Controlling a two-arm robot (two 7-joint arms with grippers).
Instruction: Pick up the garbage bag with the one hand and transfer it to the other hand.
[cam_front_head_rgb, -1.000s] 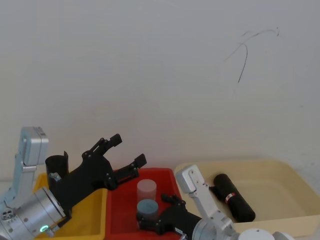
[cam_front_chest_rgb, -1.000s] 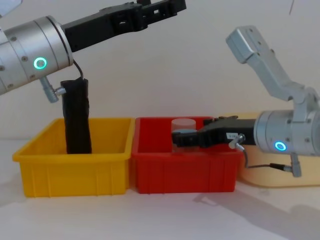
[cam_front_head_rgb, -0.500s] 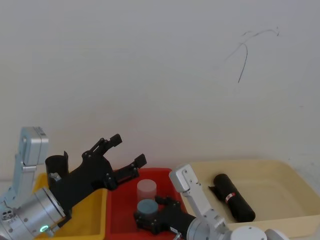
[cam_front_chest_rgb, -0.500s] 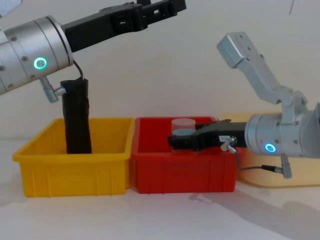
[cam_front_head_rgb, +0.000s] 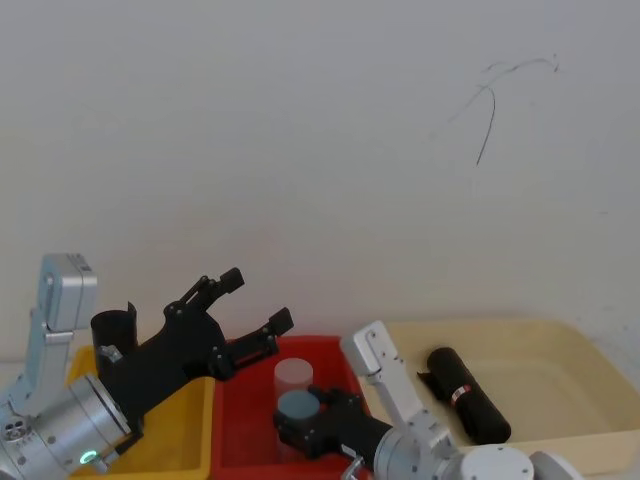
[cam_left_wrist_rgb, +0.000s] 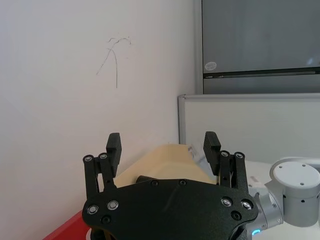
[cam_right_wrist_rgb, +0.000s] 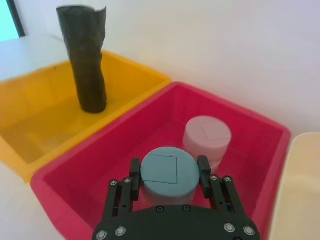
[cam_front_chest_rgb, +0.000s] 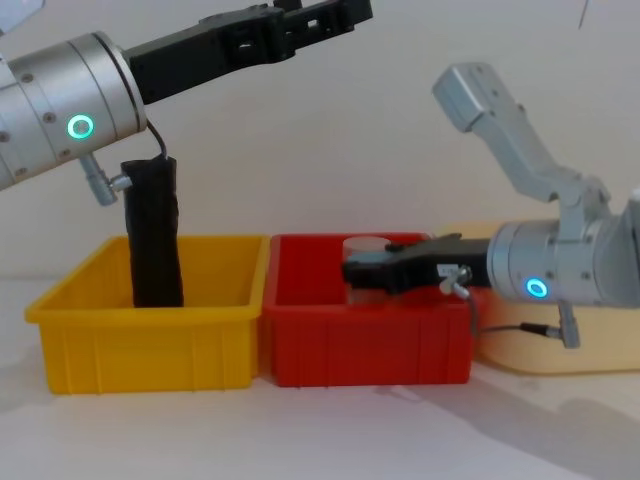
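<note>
Head view: the labelled black cylindrical garbage bag roll (cam_front_head_rgb: 470, 396) is lying in the cream tray (cam_front_head_rgb: 580, 345), untouched.

Left wrist view: the left gripper (cam_left_wrist_rgb: 162, 145) is hovering, fingers wide.

Right wrist view: the right gripper (cam_right_wrist_rgb: 169, 172) is clasping a blue-grey cylinder (cam_right_wrist_rgb: 166, 175) over the red bin (cam_right_wrist_rgb: 235, 115); it should release this before reaching for the roll.

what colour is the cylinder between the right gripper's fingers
Blue-grey cylinder, clearest in the right wrist view.

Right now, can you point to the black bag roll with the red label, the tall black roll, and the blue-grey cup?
Labelled garbage bag (cam_front_head_rgb: 468, 395): head view, its middle, in the cream tray.
Tall black roll (cam_front_chest_rgb: 153, 235): chest view, its side, in the yellow bin.
Blue-grey cup (cam_right_wrist_rgb: 165, 170): right wrist view, its top.
</note>
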